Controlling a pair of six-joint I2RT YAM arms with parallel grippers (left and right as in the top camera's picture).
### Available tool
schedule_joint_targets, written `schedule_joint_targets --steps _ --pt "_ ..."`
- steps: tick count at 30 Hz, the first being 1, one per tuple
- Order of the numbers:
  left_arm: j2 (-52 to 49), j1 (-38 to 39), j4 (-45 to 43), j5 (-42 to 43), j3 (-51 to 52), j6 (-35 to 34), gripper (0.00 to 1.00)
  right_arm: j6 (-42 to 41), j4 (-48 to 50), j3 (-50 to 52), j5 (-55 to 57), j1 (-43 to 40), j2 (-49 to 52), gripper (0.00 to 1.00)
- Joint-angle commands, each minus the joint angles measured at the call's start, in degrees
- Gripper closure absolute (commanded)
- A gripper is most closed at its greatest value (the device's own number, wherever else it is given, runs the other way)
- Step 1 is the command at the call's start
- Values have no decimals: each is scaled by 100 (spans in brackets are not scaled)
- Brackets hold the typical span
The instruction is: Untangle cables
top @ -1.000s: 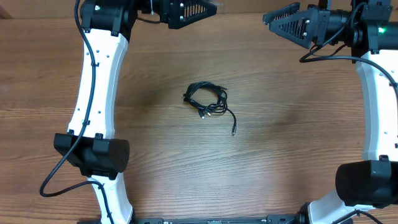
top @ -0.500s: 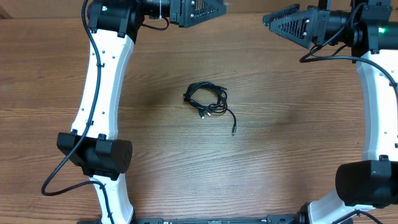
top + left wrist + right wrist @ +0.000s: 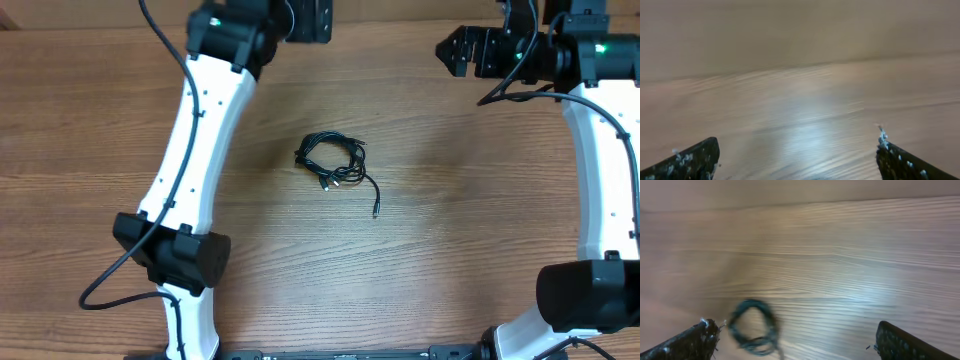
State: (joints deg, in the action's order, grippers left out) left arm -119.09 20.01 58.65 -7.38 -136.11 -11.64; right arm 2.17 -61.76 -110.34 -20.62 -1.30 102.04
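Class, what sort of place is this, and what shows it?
Likely a robot test bench: a left arm and right arm at a wooden table, with tangled cables between them.

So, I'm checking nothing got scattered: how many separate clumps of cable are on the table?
1. A single tangle of cables lies near the middle of the table, one loose end trailing out. How many cords are in it cannot be told.

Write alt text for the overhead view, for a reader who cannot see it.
A small tangle of thin black cables lies in the middle of a wooden table, one end trailing out. Two white arms flank it, the left gripper and right gripper at the far edge, clear of it.
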Motion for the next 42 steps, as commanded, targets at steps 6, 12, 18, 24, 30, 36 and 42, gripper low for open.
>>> schedule_joint_targets --steps 6,12,18,24,30,36,42 --pt "219 11 1139 -557 -48 310 0 105 -210 -98 103 66 -15 0" --pt "219 9 1753 -522 142 308 0 -116 -411 79 599 173 219 6" --pt "219 -61 1547 -520 874 -39 0 -723 -306 616 1294 474 236 6" --pt "219 -210 1384 -459 1294 -258 0 -1032 238 1451 1314 623 256 6" --pt "219 -236 1305 -457 1298 -256 0 -1569 1346 2590 1043 651 258 6" --pt "219 -236 1287 -398 1303 -275 0 -2420 2441 3560 127 988 258 9" --pt "219 -238 1327 -302 1303 -271 0 -4030 2894 3687 129 1847 260 9"
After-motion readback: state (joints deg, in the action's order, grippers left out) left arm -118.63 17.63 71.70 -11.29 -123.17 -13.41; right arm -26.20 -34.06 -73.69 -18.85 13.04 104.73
